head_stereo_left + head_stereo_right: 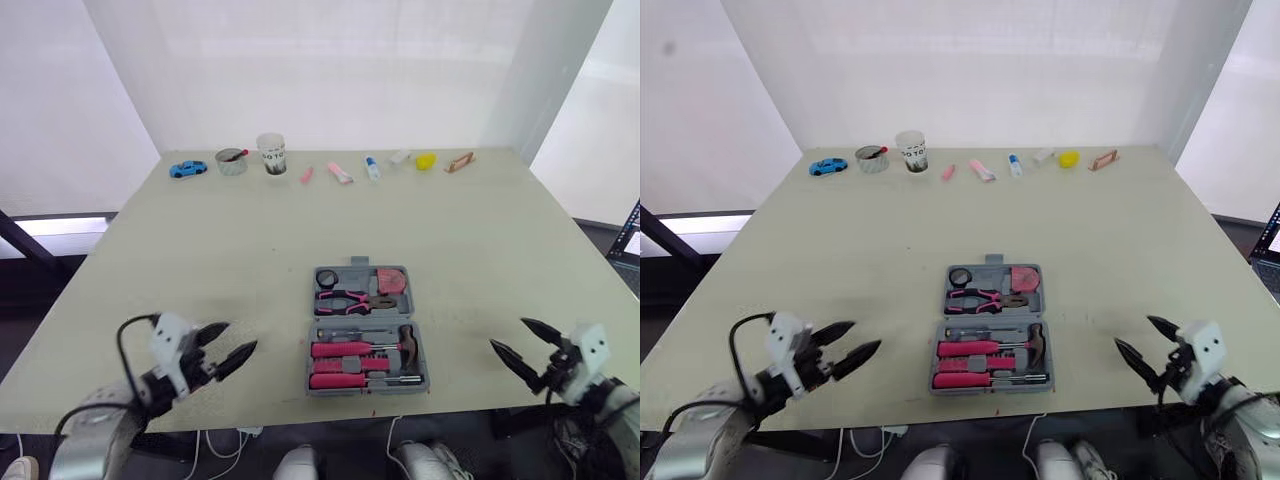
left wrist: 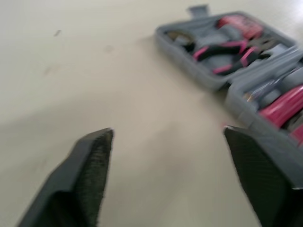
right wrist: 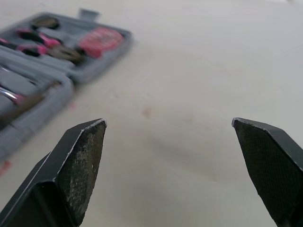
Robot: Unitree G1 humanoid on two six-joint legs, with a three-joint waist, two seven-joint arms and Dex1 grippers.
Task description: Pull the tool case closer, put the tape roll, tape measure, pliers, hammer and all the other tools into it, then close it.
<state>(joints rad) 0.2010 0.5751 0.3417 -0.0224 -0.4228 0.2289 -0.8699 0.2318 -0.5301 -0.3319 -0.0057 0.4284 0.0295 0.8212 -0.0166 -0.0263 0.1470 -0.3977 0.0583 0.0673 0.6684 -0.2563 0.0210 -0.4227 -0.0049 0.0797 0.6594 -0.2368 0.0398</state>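
The case (image 1: 365,318) lies open at the table's (image 1: 250,230) near edge, tape roll (image 1: 327,278), tape measure (image 1: 390,280), pliers (image 1: 345,297) and hammer (image 1: 405,340) packed, apparently only closing left, as the left gripper (image 1: 242,336) and right gripper (image 1: 507,332) flank it, spread wide and empty.

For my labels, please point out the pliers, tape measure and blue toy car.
pliers (image 1: 350,297), left eye view, pink handles.
tape measure (image 1: 390,279), left eye view, pink face.
blue toy car (image 1: 187,169), left eye view, roof.
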